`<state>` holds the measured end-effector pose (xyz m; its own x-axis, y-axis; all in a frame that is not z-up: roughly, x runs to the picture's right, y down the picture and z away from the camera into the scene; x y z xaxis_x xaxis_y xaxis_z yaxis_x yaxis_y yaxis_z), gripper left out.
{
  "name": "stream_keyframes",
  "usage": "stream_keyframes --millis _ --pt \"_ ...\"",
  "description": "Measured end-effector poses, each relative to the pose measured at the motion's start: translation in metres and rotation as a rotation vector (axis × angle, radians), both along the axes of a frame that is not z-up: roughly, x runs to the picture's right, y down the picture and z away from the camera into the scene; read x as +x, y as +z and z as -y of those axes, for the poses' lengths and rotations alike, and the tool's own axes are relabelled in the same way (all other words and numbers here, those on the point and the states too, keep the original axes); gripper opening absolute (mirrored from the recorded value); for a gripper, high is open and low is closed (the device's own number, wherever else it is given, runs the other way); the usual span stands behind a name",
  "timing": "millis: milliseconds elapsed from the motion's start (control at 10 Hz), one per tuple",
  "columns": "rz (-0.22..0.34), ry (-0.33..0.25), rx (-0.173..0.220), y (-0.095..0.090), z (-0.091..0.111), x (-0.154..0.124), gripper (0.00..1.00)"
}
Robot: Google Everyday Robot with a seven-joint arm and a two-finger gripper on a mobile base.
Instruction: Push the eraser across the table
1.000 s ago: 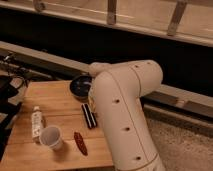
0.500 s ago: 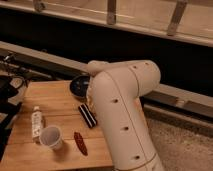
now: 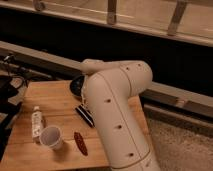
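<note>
We see a white cup (image 3: 50, 136) standing at the lower left of the frame, just beside a reddish-brown oval object (image 3: 80, 143). A small bottle (image 3: 36, 121) lies left of the cup. The eraser (image 3: 85, 115) lies diagonally on the table (image 3: 55, 97), left of frame centre, up against the left edge of the white arm (image 3: 117, 110). The gripper is hidden behind this arm, so we cannot tell its state. Farther back, a dark bowl (image 3: 77, 86) sits near the table's far edge.
</note>
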<state>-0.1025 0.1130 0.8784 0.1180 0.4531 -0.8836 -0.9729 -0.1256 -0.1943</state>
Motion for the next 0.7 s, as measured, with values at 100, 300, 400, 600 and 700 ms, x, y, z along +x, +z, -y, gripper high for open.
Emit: stream_keyframes --millis 100,300,400,600,700 --pt "-0.022 0.005 0.006 0.001 -0.002 0.008 0.07" --pt "-0.096 0.033 0.028 -0.001 -0.007 0.038 0.07" --pt "-0.121 0.044 0.030 0.000 -0.011 0.047 0.07" --pt "-0.153 0.055 0.013 0.004 -0.022 0.059 0.07" --pt "-0.156 0.052 -0.005 0.006 -0.030 0.059 0.07"
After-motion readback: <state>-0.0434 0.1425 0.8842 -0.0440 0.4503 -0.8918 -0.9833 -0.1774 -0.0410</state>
